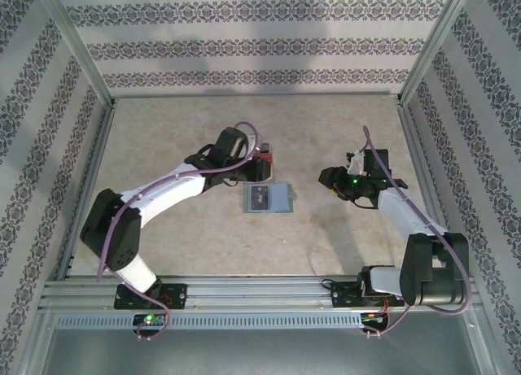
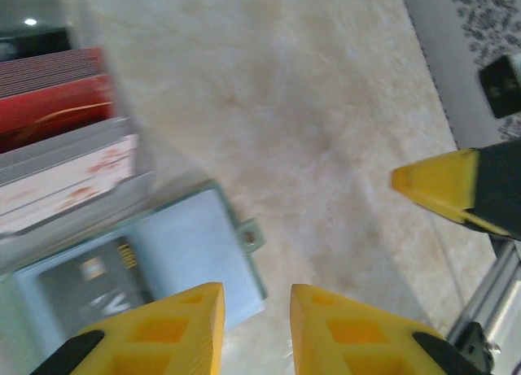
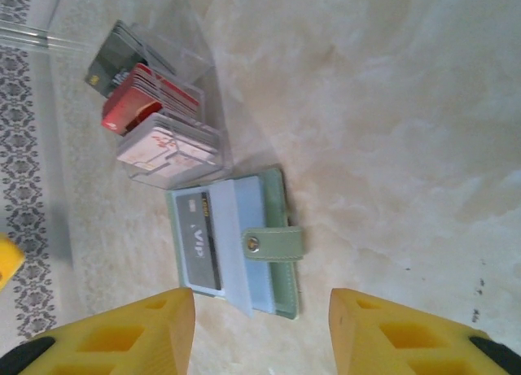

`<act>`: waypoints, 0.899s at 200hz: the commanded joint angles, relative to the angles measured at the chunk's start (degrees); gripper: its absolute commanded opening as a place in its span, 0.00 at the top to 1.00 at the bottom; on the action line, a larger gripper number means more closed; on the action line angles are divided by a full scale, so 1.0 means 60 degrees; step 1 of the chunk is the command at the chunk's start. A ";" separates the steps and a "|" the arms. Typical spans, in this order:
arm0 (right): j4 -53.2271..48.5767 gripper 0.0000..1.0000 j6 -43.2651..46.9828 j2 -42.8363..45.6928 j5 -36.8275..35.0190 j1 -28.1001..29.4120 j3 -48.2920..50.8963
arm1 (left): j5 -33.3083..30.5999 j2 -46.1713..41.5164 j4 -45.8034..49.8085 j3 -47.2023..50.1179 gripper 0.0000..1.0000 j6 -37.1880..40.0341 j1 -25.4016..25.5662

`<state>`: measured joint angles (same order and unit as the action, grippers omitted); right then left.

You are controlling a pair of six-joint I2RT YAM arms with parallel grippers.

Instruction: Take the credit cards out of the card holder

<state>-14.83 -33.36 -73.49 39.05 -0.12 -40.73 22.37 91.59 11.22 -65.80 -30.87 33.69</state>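
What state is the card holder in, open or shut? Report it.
Open: the card holder lies flat, pockets facing up, a dark grey card tucked inside, strap unfastened.

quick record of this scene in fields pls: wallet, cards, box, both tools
card holder: lies open on the table, snap strap undone
card in holder: one dark grey VIP card sits in a pocket
clear box: right beside the holder, holds a dark grey stack, a red stack and a pinkish-white stack
left tool: open, empty, above the holder near the box
right tool: open, empty, apart from the holder
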 commanded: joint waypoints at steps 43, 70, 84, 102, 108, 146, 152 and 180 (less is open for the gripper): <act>0.0122 0.54 -0.0836 -0.0099 0.0065 0.1377 -0.0986 | 0.0606 -0.1911 -0.0535 0.2576 0.71 -0.1127 -0.1630; 0.0484 0.64 -0.1121 -0.0796 -0.0267 0.2410 -0.1436 | 0.0879 -0.2099 -0.0737 0.3094 0.73 -0.1336 -0.1806; 0.0672 0.68 -0.1227 -0.1263 -0.0530 0.2981 -0.1727 | 0.1265 -0.1952 -0.1225 0.3309 0.76 -0.1606 -0.1799; 0.0891 0.69 -0.1399 -0.1939 -0.0918 0.3593 -0.2074 | 0.1709 -0.1582 -0.1750 0.3405 0.82 -0.1857 -0.1803; 0.1015 0.70 -0.1463 -0.2176 -0.0941 0.3743 -0.2188 | 0.1819 -0.1454 -0.1845 0.3395 0.84 -0.1885 -0.1807; 0.1970 0.69 -0.1934 -0.3563 -0.0958 0.4458 -0.2556 | 0.2203 -0.0716 -0.2404 0.3340 0.89 -0.2046 -0.1783; 0.1988 0.69 -0.1931 -0.3754 -0.0982 0.4525 -0.2611 | 0.2242 -0.0617 -0.2452 0.3312 0.90 -0.2057 -0.1777; 0.2175 0.70 -0.1979 -0.4432 -0.1101 0.4678 -0.2679 | 0.2425 -0.0041 -0.2829 0.3177 0.90 -0.2219 -0.1604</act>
<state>-4.36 -43.86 -97.60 33.95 27.29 -55.40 34.37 88.97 -0.97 -45.87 -42.48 23.24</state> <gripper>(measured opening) 0.305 0.099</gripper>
